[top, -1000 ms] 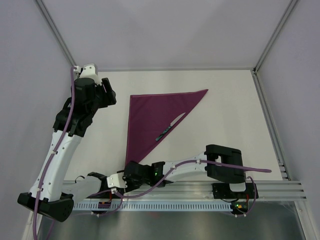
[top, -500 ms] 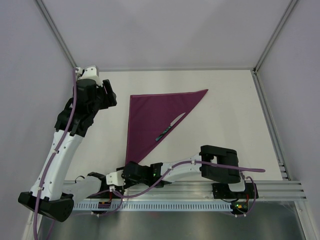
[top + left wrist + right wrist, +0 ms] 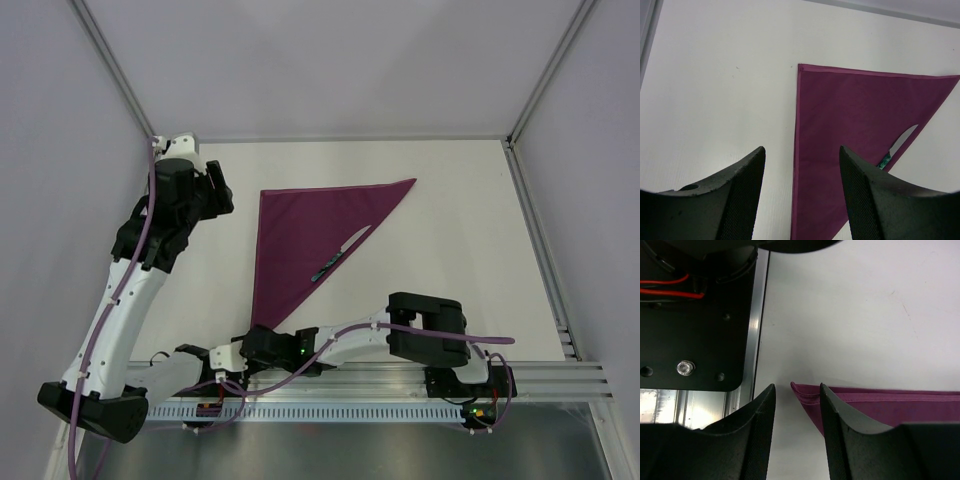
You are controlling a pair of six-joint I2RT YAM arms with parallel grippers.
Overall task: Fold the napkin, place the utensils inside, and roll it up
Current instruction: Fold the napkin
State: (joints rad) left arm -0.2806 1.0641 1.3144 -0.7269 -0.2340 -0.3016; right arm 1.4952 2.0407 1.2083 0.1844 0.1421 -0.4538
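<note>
A magenta napkin [image 3: 300,240], folded into a triangle, lies flat on the white tabletop [image 3: 450,220], with a knife [image 3: 338,255] along its long edge. The left jaws hang wide apart near its far-left corner. The right jaws, partly open and empty, frame its near tip.

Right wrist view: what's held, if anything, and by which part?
Nothing is held. The right gripper is open; a corner of the dark magenta cloth napkin shows between its fingers, unclamped.

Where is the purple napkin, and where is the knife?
napkin [image 3: 295,235]: top view, middle of the folded cloth.
knife [image 3: 352,241]: top view, on its shiny blade.
</note>
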